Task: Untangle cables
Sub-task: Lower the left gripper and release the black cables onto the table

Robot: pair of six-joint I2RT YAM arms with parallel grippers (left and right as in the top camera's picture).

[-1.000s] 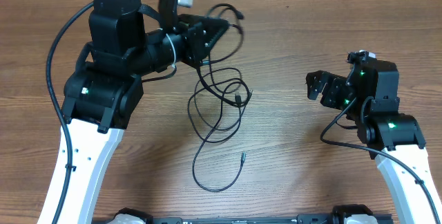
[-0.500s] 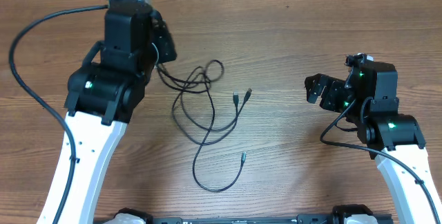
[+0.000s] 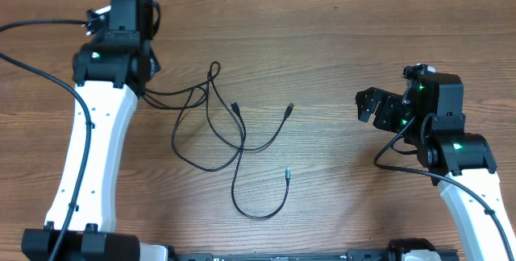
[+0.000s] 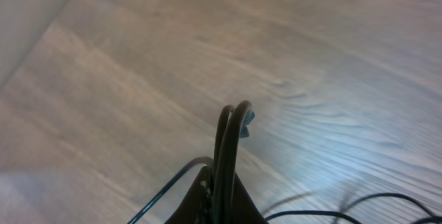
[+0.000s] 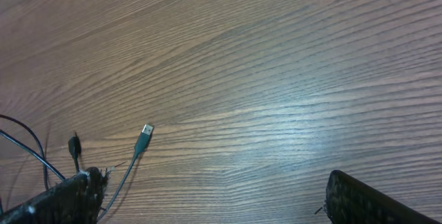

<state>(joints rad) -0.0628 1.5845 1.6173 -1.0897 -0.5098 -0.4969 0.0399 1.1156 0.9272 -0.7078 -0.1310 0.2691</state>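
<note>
**Left gripper (image 4: 221, 191) pinches a loop of the cables (image 3: 243, 145); right gripper (image 3: 373, 106) stands wide, holding nothing**

In the left wrist view the dark fingers (image 4: 202, 200) are pressed together on a narrow, doubled loop of thin black cord. The loop stands up from between them, and a small bluish fleck shows at its top. Seen from overhead, the fingertips are hidden under the wrist at the upper left of the table (image 3: 363, 35).

Two strands run out from beneath that wrist towards the middle of the table. There the cables lie slack and spread out rather than knotted. A broad loop sags to the left, several strands cross near the middle, and one long cord curls down into an open hook nearest the robot. Three plug ends (image 3: 289, 109) lie free on the wood: two side by side above the crossing and one lower down at the tip of the hook.

The right gripper sits well apart on the right, with its jaws spread. Its wrist view shows one finger at each lower corner, with bare wood between them. A silvery plug and a dark one lie just beyond the left finger.
</note>
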